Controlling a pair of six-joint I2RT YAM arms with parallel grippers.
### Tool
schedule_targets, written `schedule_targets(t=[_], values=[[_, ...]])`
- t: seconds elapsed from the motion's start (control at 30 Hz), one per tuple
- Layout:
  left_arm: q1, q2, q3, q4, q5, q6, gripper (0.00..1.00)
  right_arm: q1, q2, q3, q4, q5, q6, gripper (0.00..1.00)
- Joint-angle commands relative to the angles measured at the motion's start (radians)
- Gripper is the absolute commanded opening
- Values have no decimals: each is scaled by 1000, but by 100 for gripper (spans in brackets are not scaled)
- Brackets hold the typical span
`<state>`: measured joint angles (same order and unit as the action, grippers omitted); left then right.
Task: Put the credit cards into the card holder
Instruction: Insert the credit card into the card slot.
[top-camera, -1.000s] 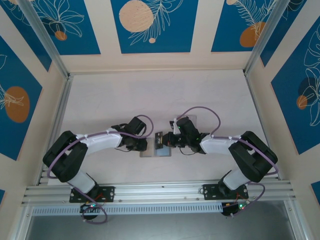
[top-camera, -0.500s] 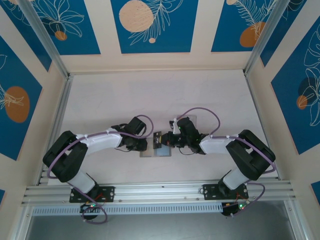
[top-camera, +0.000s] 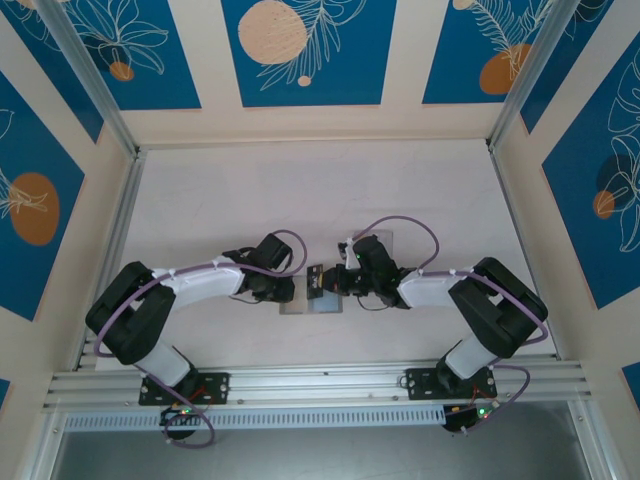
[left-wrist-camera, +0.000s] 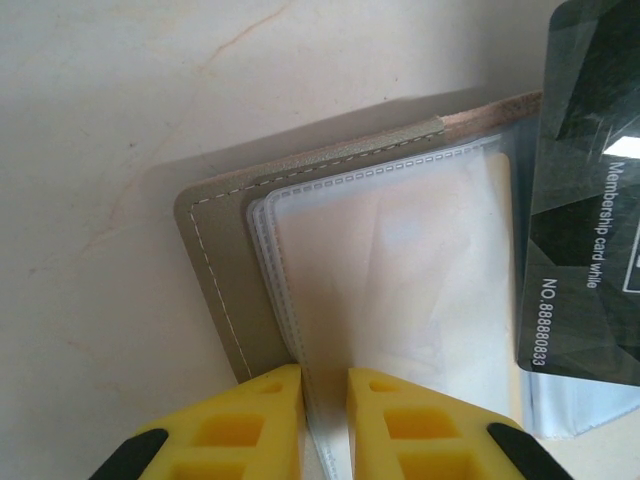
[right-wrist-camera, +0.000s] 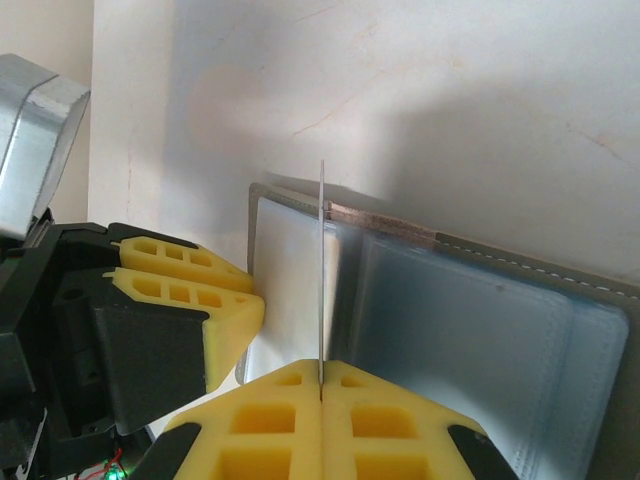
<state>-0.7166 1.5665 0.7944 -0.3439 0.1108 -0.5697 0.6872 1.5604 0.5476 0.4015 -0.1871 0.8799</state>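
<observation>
Left wrist view looks down on the card holder (left-wrist-camera: 220, 260), which lies open on the pale table (left-wrist-camera: 100, 120). Its dull tan-grey cover peeks out at 9 o'clock and 12 o'clock, and clear plastic pockets (left-wrist-camera: 400, 270) lie on top of it. The left gripper (left-wrist-camera: 325, 375) is at 6 o'clock. Its two yellow fingers (left-wrist-camera: 250, 420) are almost together, with just a thin slit between them. The edge of a clear pocket sits in that slit, so this gripper is pinching the card holder. At 3 o'clock a dark credit card (left-wrist-camera: 590, 200) with white writing covers the side of the pockets. I cannot tell if its edge is inside a pocket.

Right wrist view has the right gripper (right-wrist-camera: 322, 378) at 6 o'clock. Its yellow fingers are pressed tight on the credit card. The card is seen from its thin edge, like a straight line pointing to 12 o'clock. It stands over the open card holder, whose inside is pale blue-grey. The left gripper's yellow fingers are at 9 o'clock, touching the holder's edge.

Top external view has the left arm (top-camera: 190, 285) and the right arm (top-camera: 440, 288) bent in towards each other. The two grippers meet near the middle of the table, a bit toward 6 o'clock, and the card holder lies between them.
</observation>
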Motion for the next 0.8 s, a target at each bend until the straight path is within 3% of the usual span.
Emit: schedule_targets(t=[0.0, 0.53, 0.77], values=[[-9, 49, -31, -43, -8, -12, 16, 13, 28, -21, 31, 5, 0, 0], [-8, 47, -32, -46, -3, -15, 16, 45, -28, -100, 28, 92, 38, 0], [-9, 48, -30, -43, -2, -14, 16, 89, 23, -92, 46, 82, 53, 0]])
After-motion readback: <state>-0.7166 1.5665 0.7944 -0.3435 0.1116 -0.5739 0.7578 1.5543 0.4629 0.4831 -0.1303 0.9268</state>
